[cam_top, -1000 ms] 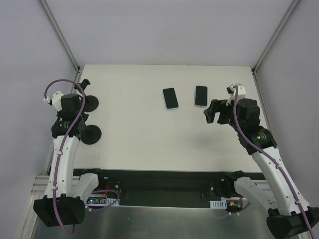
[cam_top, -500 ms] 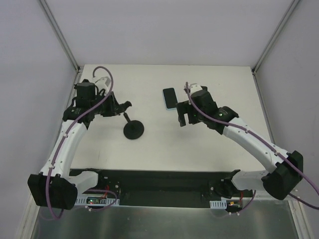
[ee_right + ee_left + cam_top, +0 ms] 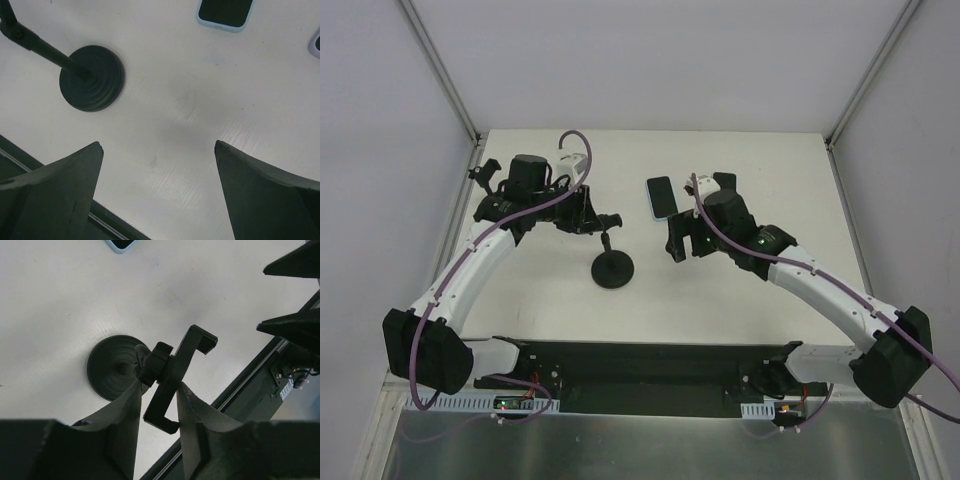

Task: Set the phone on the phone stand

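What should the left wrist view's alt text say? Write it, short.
The left claw is shut on the black phone stand by its cradle, the round base beyond, above a white table. A corner of a phone shows at the top edge.

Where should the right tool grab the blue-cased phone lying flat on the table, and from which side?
Probably across its two long edges near mid-length, coming straight down. The blue-cased phone lies flat, screen up, on the table, so only its thin sides are free; the open right tool looks wide enough to span them.
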Tool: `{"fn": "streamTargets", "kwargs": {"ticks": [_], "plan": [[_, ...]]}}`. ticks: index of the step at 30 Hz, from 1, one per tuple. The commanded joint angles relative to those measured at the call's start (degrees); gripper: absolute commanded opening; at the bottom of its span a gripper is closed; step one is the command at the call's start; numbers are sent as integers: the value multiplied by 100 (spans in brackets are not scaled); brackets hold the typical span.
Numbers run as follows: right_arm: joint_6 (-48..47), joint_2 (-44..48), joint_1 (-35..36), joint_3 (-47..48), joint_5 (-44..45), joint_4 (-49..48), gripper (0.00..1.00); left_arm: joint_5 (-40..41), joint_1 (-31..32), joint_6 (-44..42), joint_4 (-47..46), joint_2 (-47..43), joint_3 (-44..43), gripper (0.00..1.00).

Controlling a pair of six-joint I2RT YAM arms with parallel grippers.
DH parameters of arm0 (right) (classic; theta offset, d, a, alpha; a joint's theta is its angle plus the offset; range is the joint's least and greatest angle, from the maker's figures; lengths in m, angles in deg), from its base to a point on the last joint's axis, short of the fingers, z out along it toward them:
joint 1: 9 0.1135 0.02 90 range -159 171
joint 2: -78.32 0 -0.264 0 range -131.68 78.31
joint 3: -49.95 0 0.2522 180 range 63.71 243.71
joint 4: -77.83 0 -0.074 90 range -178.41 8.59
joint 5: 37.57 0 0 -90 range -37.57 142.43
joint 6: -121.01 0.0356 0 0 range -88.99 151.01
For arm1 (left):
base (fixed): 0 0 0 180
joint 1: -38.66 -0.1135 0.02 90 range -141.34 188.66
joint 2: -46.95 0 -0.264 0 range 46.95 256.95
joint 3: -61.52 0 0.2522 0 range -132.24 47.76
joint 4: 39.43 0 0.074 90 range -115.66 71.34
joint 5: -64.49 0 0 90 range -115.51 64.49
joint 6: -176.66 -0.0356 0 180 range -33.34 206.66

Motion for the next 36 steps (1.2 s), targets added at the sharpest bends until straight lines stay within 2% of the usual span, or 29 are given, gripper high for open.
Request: {"fn": "streamTargets", "kwargs": {"ticks": [1,3,4,7,10,11,13,17,18,19,20,21,22,23,24,27,28,29,30,31,32,34,36], "plan": [[419,-354,-10,256,262,-578,96,-574,76,-131,-128,0,74,41],[472,-660,-80,440,281,-570,96,-636,76,-175,-215,-184,231,52],[464,-775,-185,641,237,-570,96,-628,67,-167,-216,-254,276,64],[376,-1259,-509,1063,35,-526,96,-715,67,-131,-356,-580,452,85],[428,-1952,-913,1764,-404,-386,96,-672,67,-123,-479,-844,636,85],[437,-2163,-976,2038,-596,-11,96,-680,67,-97,-497,-888,680,82],[246,-2516,-951,2365,-861,151,96,-672,67,-79,-506,-897,751,77],[270,-2438,-652,1841,-1362,-647,96,-715,67,0,-506,-888,777,61],[314,-2316,-608,1603,-1467,-849,97,-733,67,26,-506,-888,769,60],[393,-2167,-486,1305,-1486,-1434,98,-759,67,62,-514,-871,777,59],[646,-1730,-424,423,-1355,-1892,99,-777,67,79,-514,-836,786,58],[744,-1482,-354,-38,-1328,-2427,99,-803,67,88,-514,-809,786,57],[832,-1280,-170,-417,-1336,-3373,99,-795,67,88,-514,-783,778,56],[946,-1104,-55,-768,-1354,-3669,99,-768,67,97,-514,-713,769,55],[1017,-945,68,-1094,-1328,-3846,99,-725,67,106,-506,-686,760,47],[1402,-1118,490,-1202,-1205,-3953,99,-540,67,158,-514,-607,751,38],[1569,-1189,604,-1255,-1161,-4040,99,-505,67,219,-514,-581,734,24],[1832,-1285,631,-1316,-1126,-4198,99,-470,67,255,-514,-528,716,16],[2322,-1478,649,-1447,-1195,-4487,96,-382,67,307,-514,-493,707,8],[2597,-1619,675,-1727,-1318,-5421,94,-347,67,386,-514,-466,690,0],[2817,-1751,710,-1869,-1423,-5935,88,-329,67,422,-523,-405,672,0],[3195,-2216,876,-1967,-1424,-6927,82,-233,67,562,-523,-370,663,0],[3337,-2665,982,-1845,-1468,-7222,59,-57,67,711,-532,-343,690,0]]}}
